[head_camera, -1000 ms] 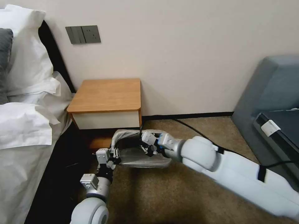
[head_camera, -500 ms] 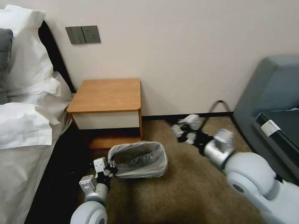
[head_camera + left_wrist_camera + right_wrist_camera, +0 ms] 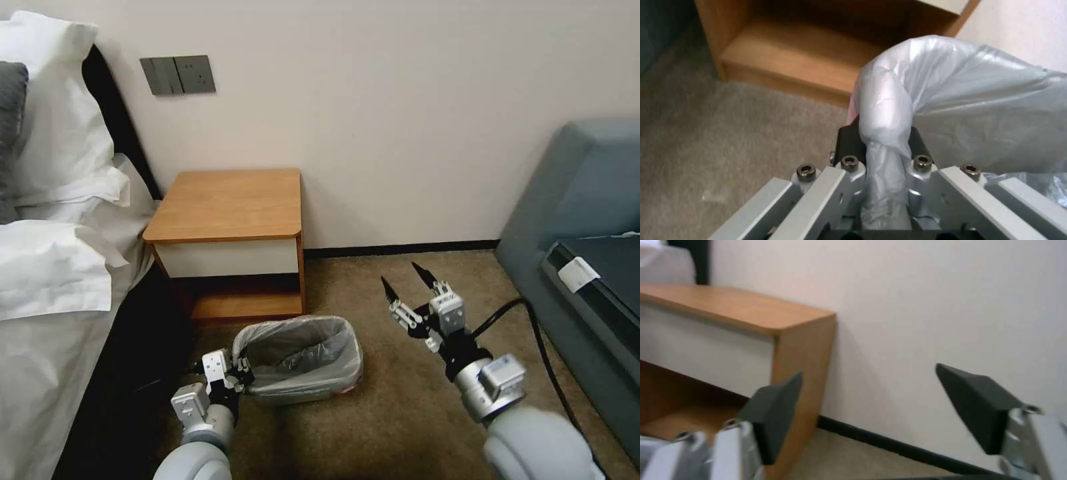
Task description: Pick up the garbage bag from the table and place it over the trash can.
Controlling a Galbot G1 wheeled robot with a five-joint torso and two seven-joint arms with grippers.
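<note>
The silvery garbage bag (image 3: pixel 301 345) lines the trash can (image 3: pixel 305 395) on the carpet in front of the table (image 3: pixel 230 203), with its rim folded over the can's mouth. My left gripper (image 3: pixel 238 377) is at the can's near left corner, shut on a bunched fold of the garbage bag (image 3: pixel 889 110). In the left wrist view the left gripper (image 3: pixel 883 138) has the plastic pinched between its black pads. My right gripper (image 3: pixel 404 280) hovers open to the right of the can, fingers pointing up and away, holding nothing. The right gripper (image 3: pixel 876 400) faces the wall beside the table (image 3: pixel 742 311).
A bed with white linen (image 3: pixel 53 267) runs along the left. A grey sofa (image 3: pixel 587 220) stands at the right. A black cable (image 3: pixel 533 327) trails from the right wrist over the carpet. Open carpet (image 3: pixel 373 427) lies in front of the can.
My right gripper let go of the bag, swung away to the right and now stands open. The bag settled over the can. The left gripper kept its hold and moved down.
</note>
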